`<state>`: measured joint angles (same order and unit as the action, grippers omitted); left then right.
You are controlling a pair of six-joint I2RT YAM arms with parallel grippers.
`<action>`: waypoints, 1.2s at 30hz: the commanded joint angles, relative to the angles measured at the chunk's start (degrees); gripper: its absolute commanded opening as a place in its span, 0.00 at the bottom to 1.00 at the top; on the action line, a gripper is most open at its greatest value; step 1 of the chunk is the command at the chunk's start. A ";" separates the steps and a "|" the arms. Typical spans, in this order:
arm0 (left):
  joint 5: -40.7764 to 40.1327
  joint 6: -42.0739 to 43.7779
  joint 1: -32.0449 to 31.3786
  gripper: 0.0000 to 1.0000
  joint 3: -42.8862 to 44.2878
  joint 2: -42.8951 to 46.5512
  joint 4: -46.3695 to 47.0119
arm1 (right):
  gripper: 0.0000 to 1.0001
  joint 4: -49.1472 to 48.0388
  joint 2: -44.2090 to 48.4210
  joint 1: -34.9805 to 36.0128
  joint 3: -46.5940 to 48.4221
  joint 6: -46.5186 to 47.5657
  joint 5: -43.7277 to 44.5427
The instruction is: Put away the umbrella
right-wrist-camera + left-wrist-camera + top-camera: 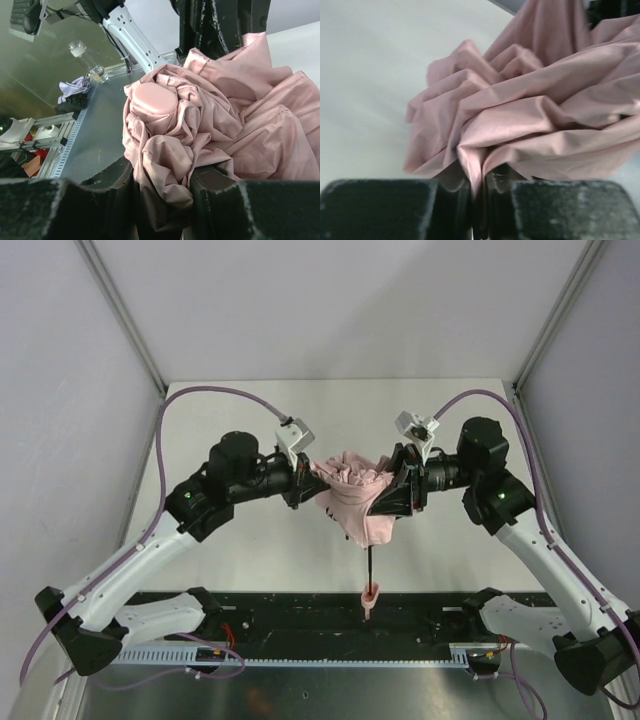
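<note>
The umbrella (pixel 352 495) is a bunched pale pink canopy held up between both arms at the table's middle. Its thin black shaft (pixel 368 562) hangs down to the small pink handle (pixel 369 596) near the front rail. My left gripper (pixel 304 478) is shut on a thin fold of the fabric (pixel 520 115) at the canopy's left side. My right gripper (pixel 397 490) is shut on a thick wad of fabric (pixel 170 165) at the canopy's right side. The round pink top cap (pixel 150 98) shows in the right wrist view.
A black rail with cable track (pixel 300 615) runs along the table's front edge. White walls and metal frame posts (pixel 120 315) enclose the table (pixel 250 420). Outside the cell the right wrist view shows a clear bottle (pixel 87 62) and clutter.
</note>
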<state>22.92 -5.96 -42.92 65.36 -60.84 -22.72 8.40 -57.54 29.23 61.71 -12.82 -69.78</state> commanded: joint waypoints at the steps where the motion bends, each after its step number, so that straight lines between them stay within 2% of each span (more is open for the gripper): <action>1: -16.39 -2.62 1.97 0.25 -2.15 2.51 -0.18 | 0.00 -10.63 -0.26 -1.14 1.49 -5.62 -4.62; 3: -23.07 -3.31 2.40 0.46 -3.31 4.27 -0.21 | 0.00 -11.42 -1.23 -3.49 1.50 -6.78 -2.04; 6: -32.65 -4.24 4.01 0.86 -4.89 6.82 -0.45 | 0.00 -10.55 -2.43 -8.62 1.51 -7.45 3.00; 7: -35.52 -4.81 4.88 0.93 -5.38 7.90 -0.51 | 0.00 -10.00 -2.77 -10.84 1.49 -7.82 4.93; 9: -39.67 -6.05 6.64 0.98 -6.36 10.23 -0.47 | 0.00 -9.16 -3.59 -16.20 2.05 -8.86 9.64; 11: -42.77 -6.78 8.32 0.99 -7.02 12.46 -0.33 | 0.00 -0.31 -5.01 -20.44 5.25 -5.63 17.06; 14: -46.29 -7.02 9.32 0.99 -8.65 15.79 1.21 | 0.00 16.29 -8.84 -22.34 14.64 4.23 41.59; 16: -45.94 -6.67 9.40 0.99 -11.09 18.09 3.72 | 0.00 22.97 -11.57 -22.39 20.79 8.54 58.14; 19: -44.74 -6.08 9.55 0.99 -13.73 20.14 6.14 | 0.00 26.64 -15.02 -22.12 28.02 12.00 79.25; 21: -44.26 -5.80 9.57 0.99 -14.75 20.47 6.82 | 0.00 26.48 -17.69 -19.35 32.02 16.92 94.36; 22: -44.09 -5.55 9.59 0.99 -15.05 20.53 7.04 | 0.00 24.60 -19.19 -16.34 33.10 21.11 102.15; 24: -44.01 -5.36 9.60 0.99 -15.61 20.77 7.53 | 0.00 13.54 -22.97 -9.53 31.29 33.83 117.95; 28: -45.85 -5.75 9.48 0.99 -16.26 21.93 7.82 | 0.00 -23.16 -35.73 1.69 23.11 68.44 139.19; 32: -50.66 -6.90 9.06 0.99 -16.51 23.38 7.31 | 0.00 -57.94 -49.31 9.83 16.05 95.51 146.21; 34: -53.03 -7.67 8.81 0.99 -16.79 24.38 7.00 | 0.00 -67.19 -54.85 14.50 13.96 102.31 146.72; 36: -54.97 -8.85 8.53 0.99 -17.10 25.42 6.71 | 0.00 -70.78 -58.98 18.77 12.03 104.32 146.76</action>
<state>-25.45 -12.23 -33.87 48.64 -37.80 -17.85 -34.87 -112.25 40.84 76.60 69.89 67.33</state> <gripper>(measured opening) 0.994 0.337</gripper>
